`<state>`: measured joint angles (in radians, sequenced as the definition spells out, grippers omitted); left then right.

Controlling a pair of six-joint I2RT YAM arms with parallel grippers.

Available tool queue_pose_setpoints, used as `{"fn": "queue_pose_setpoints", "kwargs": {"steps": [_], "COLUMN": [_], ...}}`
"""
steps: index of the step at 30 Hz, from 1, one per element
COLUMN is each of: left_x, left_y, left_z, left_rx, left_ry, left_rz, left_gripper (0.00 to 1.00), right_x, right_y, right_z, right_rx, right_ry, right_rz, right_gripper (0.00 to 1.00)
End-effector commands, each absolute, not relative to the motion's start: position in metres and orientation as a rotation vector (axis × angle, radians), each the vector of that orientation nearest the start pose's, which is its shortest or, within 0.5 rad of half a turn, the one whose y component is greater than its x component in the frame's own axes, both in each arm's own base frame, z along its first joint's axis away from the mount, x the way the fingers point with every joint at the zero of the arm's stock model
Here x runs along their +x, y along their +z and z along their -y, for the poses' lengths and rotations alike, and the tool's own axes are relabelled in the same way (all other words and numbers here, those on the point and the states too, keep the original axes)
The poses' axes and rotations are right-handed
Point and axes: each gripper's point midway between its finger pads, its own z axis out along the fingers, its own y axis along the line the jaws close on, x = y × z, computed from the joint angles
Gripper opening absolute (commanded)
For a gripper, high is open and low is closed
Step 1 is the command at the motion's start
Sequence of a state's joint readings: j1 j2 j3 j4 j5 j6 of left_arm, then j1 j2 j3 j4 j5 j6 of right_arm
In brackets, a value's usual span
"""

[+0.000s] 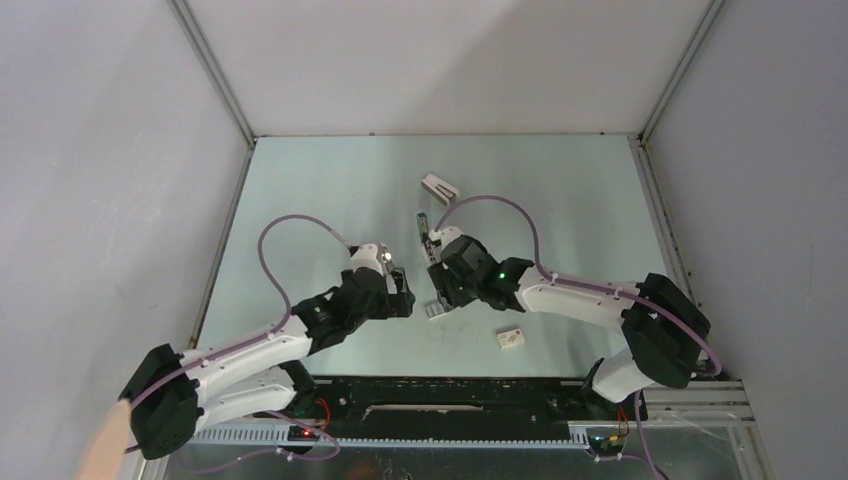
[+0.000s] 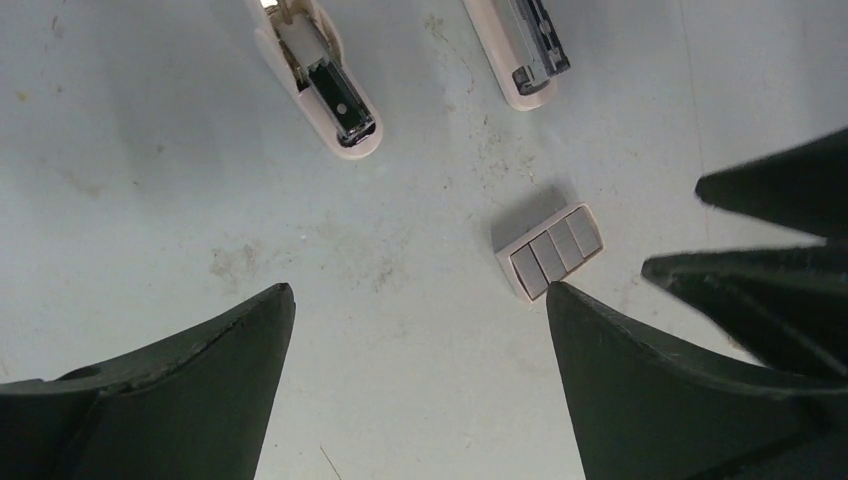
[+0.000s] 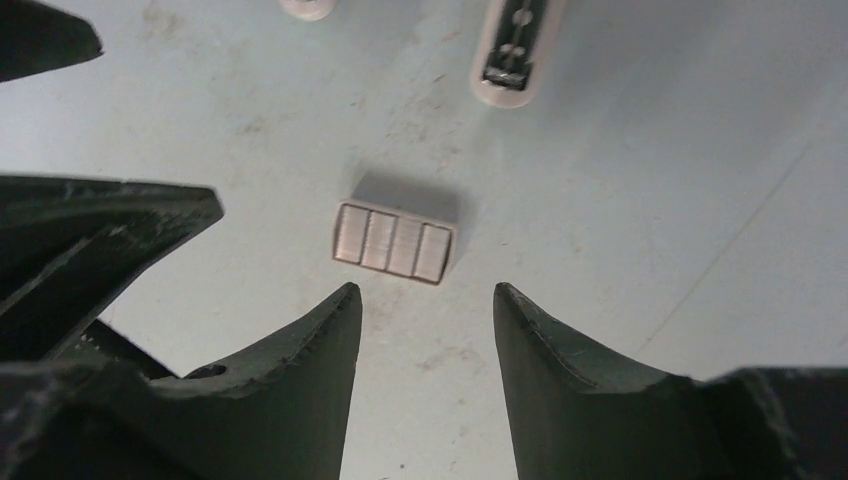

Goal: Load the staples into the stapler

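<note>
Over the staples (image 3: 393, 240), right hand (image 3: 424, 288) half-open, empty; left hand (image 2: 418, 288) alongside, wide open, tilted downward.

I work in a robotics lab cell, not a home. My pale green desk (image 1: 330, 190) is boxed in by blank grey panels (image 1: 100, 150) at nine, twelve and three o'clock, joined by aluminium posts (image 1: 213, 72). At six o'clock a slotted cable duct (image 1: 250, 433) runs beside loose red wiring (image 1: 324, 410).
</note>
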<state>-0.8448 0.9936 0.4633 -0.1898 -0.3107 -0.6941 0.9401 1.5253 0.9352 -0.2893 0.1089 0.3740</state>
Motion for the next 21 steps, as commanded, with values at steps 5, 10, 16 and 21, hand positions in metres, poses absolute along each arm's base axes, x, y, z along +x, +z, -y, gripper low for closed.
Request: {"fn": "queue_pose_setpoints", "kwargs": {"steps": [5,10,16,21], "left_x": [0.213,0.21,0.208,0.208], "left_y": [0.077,0.076,0.077,0.079], "left_z": [0.169,0.164,0.151,0.139], "left_rx": [-0.247,-0.269,-0.304,-0.342], "left_ry": [-0.422,-0.42,-0.387,-0.36], "left_rz": [-2.239,-2.229,-2.207,-2.175], "left_gripper": [0.98,0.96,0.94,0.93], "right_x": [0.209,0.208,0.212,0.213], "right_y": [0.076,0.066,0.058,0.05], "right_z": [-0.324,-0.335,-0.34,-0.342], "right_rx": [-0.66,-0.695,-0.72,-0.742], "right_ry": [0.426,0.354,0.267,0.211], "right_rz": [-2.439,-2.477,-2.503,-2.518], "right_gripper": [0.48,0.44,0.39,0.35]}}
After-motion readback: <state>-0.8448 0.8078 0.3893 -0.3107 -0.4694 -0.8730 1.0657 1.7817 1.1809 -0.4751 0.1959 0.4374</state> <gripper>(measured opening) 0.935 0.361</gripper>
